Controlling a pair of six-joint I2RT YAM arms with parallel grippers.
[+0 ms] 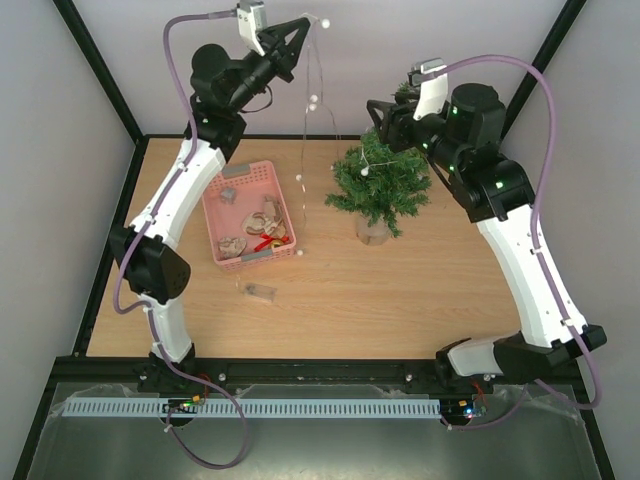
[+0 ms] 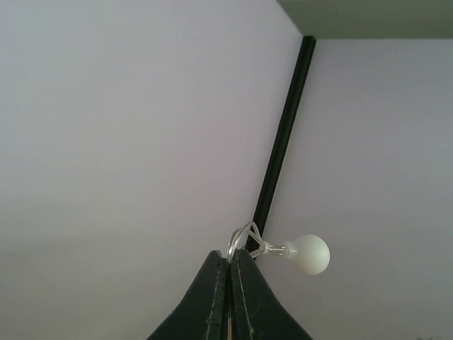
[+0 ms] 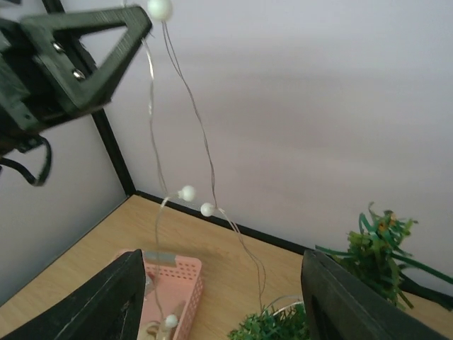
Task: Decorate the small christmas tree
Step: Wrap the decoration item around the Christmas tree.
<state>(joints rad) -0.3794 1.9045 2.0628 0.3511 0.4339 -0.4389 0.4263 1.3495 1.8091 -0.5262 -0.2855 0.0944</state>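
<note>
My left hand is raised high beyond the basket, pinched fully shut on the wire of a bead string. The string hangs down just off the basket's right side. My right hand, further right of the basket, stands partly open with nothing in it. The tree stands upright right of the basket, apart from it.

bead wire hanging between basket and tree, seemingly barring that gap
</note>
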